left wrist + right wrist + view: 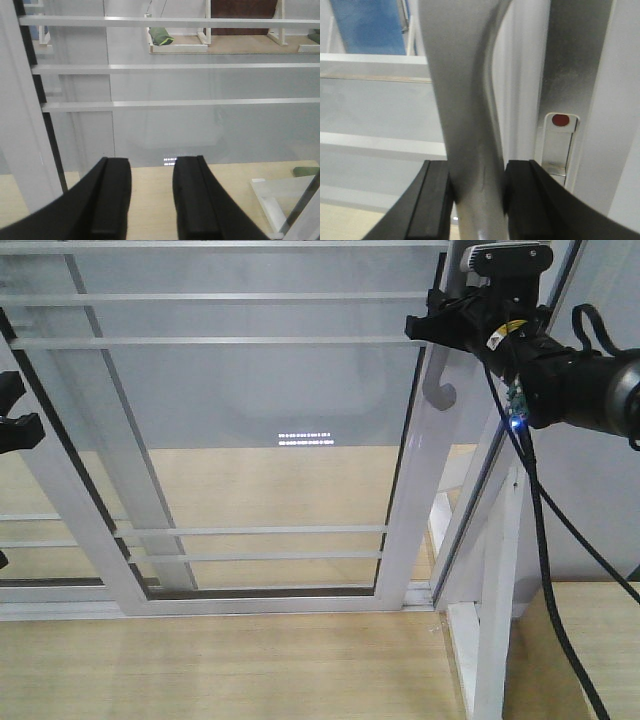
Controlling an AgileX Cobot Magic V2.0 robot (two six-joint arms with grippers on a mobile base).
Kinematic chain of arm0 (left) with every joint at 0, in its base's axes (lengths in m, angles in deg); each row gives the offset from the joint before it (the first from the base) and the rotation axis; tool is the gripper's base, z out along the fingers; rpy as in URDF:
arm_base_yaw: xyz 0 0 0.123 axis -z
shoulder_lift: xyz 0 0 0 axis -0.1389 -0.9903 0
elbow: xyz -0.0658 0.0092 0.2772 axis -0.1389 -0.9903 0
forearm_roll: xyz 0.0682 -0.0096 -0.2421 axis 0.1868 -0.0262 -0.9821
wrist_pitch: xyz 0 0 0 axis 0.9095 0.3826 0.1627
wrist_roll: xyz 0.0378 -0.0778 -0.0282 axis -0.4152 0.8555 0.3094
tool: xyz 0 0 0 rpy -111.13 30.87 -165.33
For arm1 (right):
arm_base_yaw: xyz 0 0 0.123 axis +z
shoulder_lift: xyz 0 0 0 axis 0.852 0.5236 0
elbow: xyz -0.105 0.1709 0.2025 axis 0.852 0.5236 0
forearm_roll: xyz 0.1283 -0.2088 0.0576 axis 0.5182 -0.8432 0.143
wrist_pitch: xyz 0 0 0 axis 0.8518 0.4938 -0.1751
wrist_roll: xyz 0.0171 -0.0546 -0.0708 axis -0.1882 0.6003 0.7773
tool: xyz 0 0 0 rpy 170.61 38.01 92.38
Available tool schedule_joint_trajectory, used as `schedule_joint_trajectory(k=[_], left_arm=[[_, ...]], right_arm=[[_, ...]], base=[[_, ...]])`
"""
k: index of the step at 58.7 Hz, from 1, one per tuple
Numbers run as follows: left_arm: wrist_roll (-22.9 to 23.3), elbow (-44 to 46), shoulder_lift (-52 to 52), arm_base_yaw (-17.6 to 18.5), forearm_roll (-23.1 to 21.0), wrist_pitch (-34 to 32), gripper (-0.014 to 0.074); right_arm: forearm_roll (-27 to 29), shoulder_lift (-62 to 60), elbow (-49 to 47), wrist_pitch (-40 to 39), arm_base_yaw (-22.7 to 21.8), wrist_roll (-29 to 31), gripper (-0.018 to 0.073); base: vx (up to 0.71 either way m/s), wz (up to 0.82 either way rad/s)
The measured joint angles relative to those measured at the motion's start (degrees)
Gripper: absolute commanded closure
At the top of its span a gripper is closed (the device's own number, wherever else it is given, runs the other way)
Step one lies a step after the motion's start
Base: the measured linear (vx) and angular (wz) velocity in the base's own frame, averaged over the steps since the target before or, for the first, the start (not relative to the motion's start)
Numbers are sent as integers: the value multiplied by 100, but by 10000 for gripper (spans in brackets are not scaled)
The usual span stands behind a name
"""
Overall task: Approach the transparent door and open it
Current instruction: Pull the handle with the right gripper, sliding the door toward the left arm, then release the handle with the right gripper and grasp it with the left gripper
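Observation:
The transparent door (418,502) is a glass panel in a white frame with thin horizontal bars. Its curved silver-grey handle (440,388) hangs on the right stile. My right gripper (441,324) is shut on the handle high up. In the right wrist view the two black pads press both sides of the handle (470,100), with the gripper (477,172) around it. My left gripper (151,165) is open and empty, facing the glass and its white bars (165,66); it shows at the left edge of the front view (15,415).
A second white-framed glass panel (85,490) without a handle overlaps behind on the left. The white door jamb (497,570) stands on the right, and a lock plate with a red dot (560,120) is beside the door handle. A black cable (545,540) hangs from the right arm. The floor is wooden (220,670).

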Motion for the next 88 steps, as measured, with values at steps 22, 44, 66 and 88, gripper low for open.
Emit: schedule_joint_trajectory(k=[22,44,66,88], left_arm=[[0,0,0,0,0,0,237],[0,0,0,0,0,0,237],[0,0,0,0,0,-56,237],[0,0,0,0,0,-430,237]], right_arm=[[-19,0,0,-13,614,-18,256],[-289,-19,5,29,1277,-29,258],[-166,-1363,16,1672,684,-36,258],[-166,-3938,1334,3463,-1402,662,258]], base=[[0,0],[0,0],[0,0],[0,0]])
